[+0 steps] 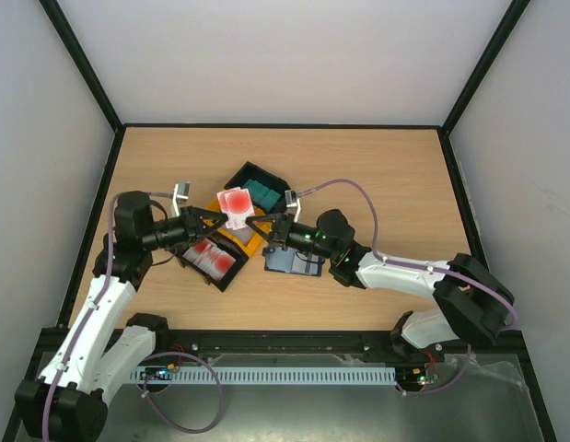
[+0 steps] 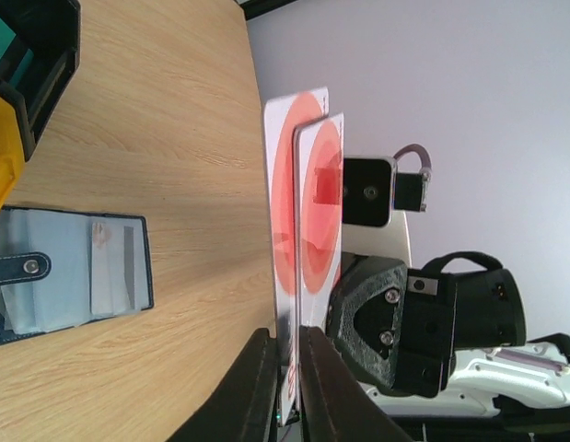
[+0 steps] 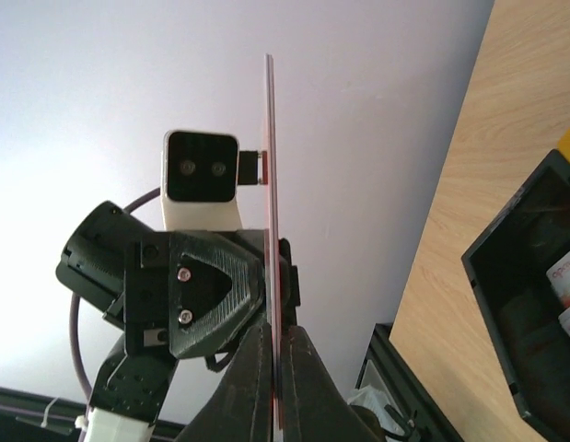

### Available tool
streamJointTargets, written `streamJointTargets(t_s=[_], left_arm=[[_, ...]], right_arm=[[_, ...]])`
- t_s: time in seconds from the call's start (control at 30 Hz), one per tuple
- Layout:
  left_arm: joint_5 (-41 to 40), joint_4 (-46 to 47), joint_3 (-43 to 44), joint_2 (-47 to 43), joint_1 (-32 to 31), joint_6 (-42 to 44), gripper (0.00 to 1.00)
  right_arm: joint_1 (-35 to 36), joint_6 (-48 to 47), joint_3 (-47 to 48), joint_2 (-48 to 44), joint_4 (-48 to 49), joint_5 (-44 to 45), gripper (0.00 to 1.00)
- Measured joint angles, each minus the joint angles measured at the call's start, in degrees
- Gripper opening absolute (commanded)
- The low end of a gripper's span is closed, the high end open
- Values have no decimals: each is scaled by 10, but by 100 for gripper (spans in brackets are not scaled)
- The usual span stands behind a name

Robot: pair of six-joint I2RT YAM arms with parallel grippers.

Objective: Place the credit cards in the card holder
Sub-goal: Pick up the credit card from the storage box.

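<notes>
Two red-and-white credit cards [image 1: 236, 203] are held upright in the air above the trays, one slightly offset from the other in the left wrist view [image 2: 303, 184]. My left gripper [image 1: 222, 217] comes in from the left and its jaws [image 2: 289, 373] press both faces of the pair. From the right, my right gripper [image 1: 257, 222] is shut on the same cards, seen edge-on [image 3: 270, 138] between its jaws [image 3: 277, 368]. The card holder [image 1: 294, 261] lies open on the table below the right gripper, its light blue inside up [image 2: 73, 272], with whitish cards in its pockets.
A black tray [image 1: 220, 281] with more red-and-white cards sits under the left gripper. A yellow tray [image 1: 248, 242] lies beside it. A black bin [image 1: 249, 170] holding a teal thing stands behind. The table's black frame rails run along both sides.
</notes>
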Motion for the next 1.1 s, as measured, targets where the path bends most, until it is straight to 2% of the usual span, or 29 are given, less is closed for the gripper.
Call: streamJointTargets(t_s=[0.1, 0.37, 0.5, 0.63, 0.7, 0.9, 1.1], left_arm=[[1, 0, -5, 0, 0, 0, 3], [3, 1, -10, 2, 0, 3, 3], [5, 13, -15, 3, 0, -5, 17], [11, 24, -19, 5, 1, -12, 20], [13, 31, -19, 5, 3, -16, 18], [14, 44, -25, 5, 5, -27, 3], [8, 44, -24, 3, 5, -23, 3]], right_arm=[[-3, 4, 1, 0, -5, 7, 2], [-4, 10, 3, 0, -14, 8, 2], [-5, 13, 4, 0, -13, -3, 2], [-5, 23, 13, 8, -2, -21, 2], [-8, 29, 16, 15, 5, -28, 2], [-11, 43, 19, 28, 17, -38, 2], [-11, 35, 19, 28, 2, -31, 2]])
